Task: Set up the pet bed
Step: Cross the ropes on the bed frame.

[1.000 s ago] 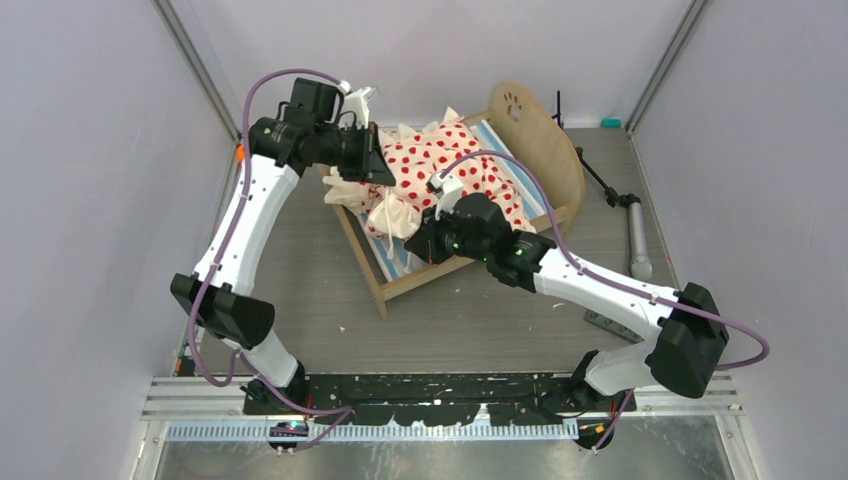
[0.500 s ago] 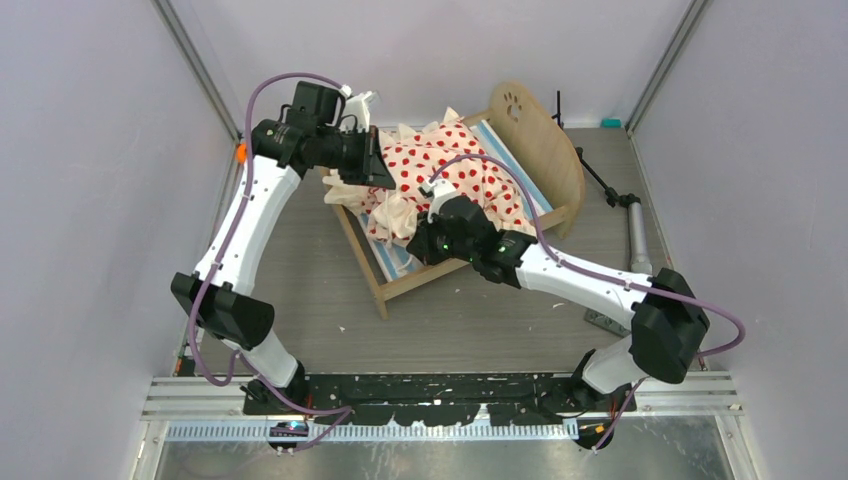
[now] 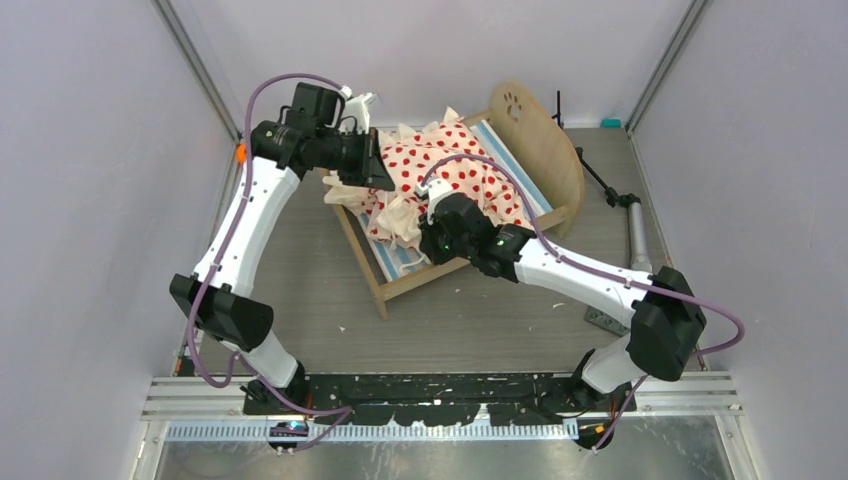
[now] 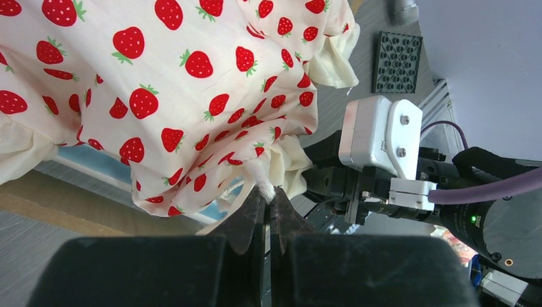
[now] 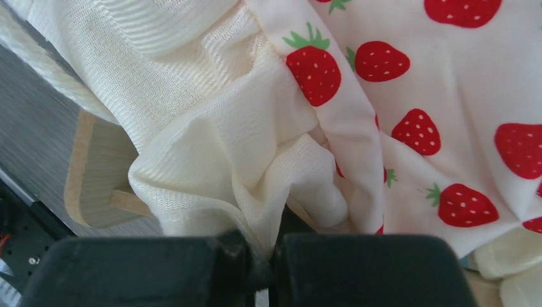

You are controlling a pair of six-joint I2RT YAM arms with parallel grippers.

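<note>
Pale lilac walls (image 3: 90, 200); grey wood-grain tabletop (image 3: 450, 330); metal rail (image 3: 190, 398) along the near edge

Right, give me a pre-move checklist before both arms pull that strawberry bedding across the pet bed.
1. Grip of the left hand on the cream strawberry-print ruffled bedding: ok, shut on its white cord.
2. Grip of the right hand: ok, shut on the ruffle.
3. Bedding flat over the blue-white striped mattress: not ok, it is bunched and stripes are bare at the near end.
4. Is the light-wood bed frame upright: ok.
5. Hands apart: ok, though close.
6. Fabric snagged on the frame: cannot tell.
</note>
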